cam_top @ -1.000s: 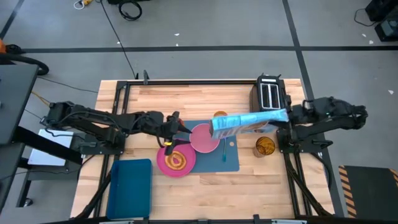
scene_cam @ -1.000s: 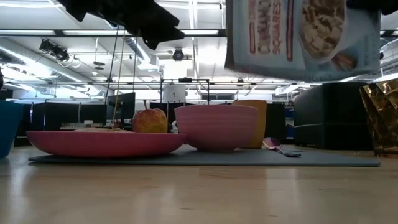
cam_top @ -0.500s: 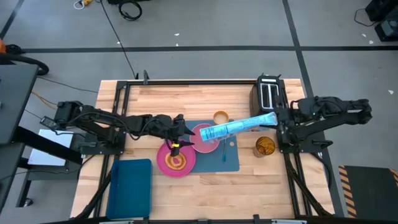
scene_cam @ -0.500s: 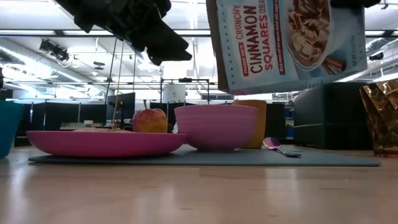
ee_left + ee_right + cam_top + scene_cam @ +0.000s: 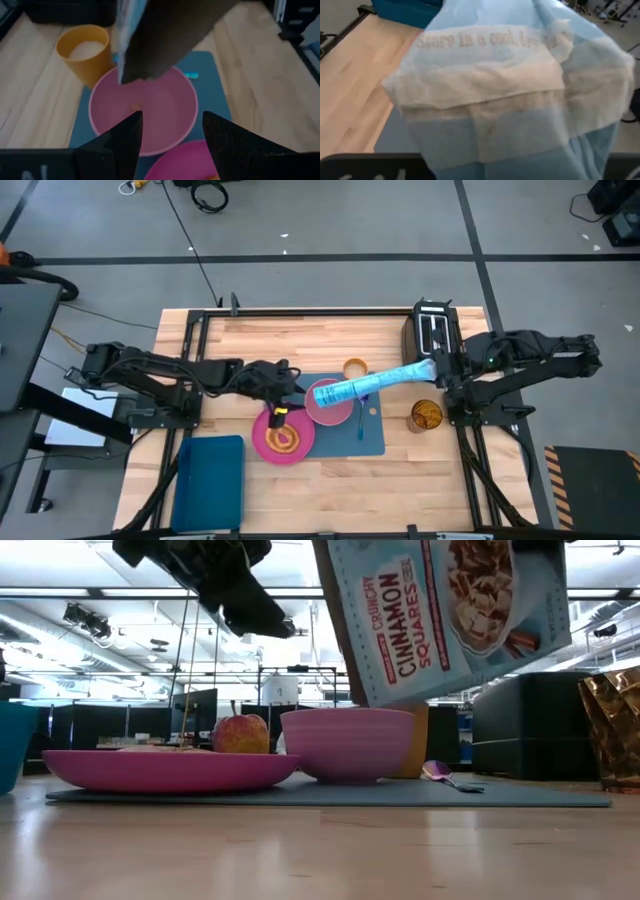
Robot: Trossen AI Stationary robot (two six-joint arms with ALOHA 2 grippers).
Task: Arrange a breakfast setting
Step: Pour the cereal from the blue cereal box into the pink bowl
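I see my right gripper (image 5: 437,366) clamped on the cereal box (image 5: 372,384), tilted over the empty bowl (image 5: 328,402); left gripper (image 5: 290,387) fingers apart beside the bowl.

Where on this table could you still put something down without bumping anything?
Bare wood runs along the near edge in front of the placemat, right of the dark-blue tray, and along the far edge left of the toaster. The middle is crowded: plate, bowl, cup and the cereal box held overhead.
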